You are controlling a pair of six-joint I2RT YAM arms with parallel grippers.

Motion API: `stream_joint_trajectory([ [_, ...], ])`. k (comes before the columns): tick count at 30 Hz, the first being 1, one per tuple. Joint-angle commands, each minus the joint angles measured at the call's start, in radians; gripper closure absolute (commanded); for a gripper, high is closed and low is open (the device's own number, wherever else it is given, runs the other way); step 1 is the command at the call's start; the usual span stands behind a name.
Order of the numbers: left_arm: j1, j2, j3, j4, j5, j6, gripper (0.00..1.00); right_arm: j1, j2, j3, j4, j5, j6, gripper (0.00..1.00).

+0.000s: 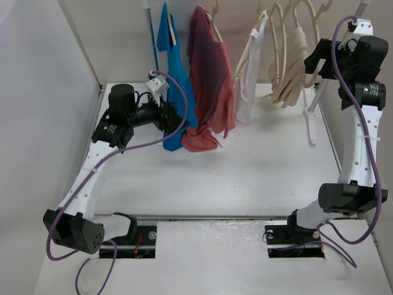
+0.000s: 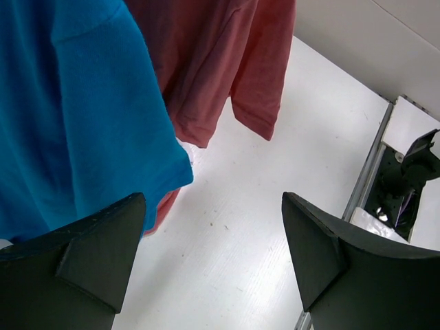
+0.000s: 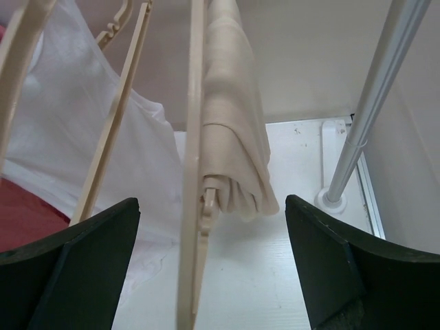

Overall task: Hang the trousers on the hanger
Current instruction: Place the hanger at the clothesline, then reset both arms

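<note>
The right gripper (image 3: 212, 203) is spread wide and holds nothing, its two dark fingers standing either side of the hanger (image 3: 195, 137) without touching it. The trousers (image 3: 235, 124) are folded over that hanger and bunched against its right side, their creased beige cloth carried by the hanger alone, which is probably why the claw can stand open so close by. Just to the left hangs an empty hanger (image 3: 113, 117), then the white garment (image 3: 69, 130); to the right the rack pole (image 3: 375, 110) runs down to its foot on the table (image 1: 258, 166). From above, this arm reaches high to rail level, since everything here hangs from the rail. The left gripper (image 2: 213, 198) is equally wide open and empty, low beside the hem of the blue shirt (image 2: 69, 103) and the red T-shirt (image 2: 220, 62), well apart from the trousers. By my reading, the placing looks essentially done.
</note>
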Motion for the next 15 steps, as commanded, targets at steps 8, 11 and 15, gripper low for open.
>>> stream_joint_trajectory([
  [8, -0.004, -0.088, -0.043, 0.020, -0.044, 0.057, 0.21, -0.004, -0.206, -0.057, -0.030, 0.081, -0.008, 0.00],
  [11, 0.008, -0.111, -0.075, 0.020, -0.132, 0.047, 0.18, -0.004, -0.318, -0.194, -0.030, 0.192, 0.056, 0.00],
  [15, 0.056, -0.165, -0.164, 0.057, -0.337, -0.024, 0.15, -0.004, -0.574, -0.532, 0.043, 0.238, 0.267, 0.00],
])
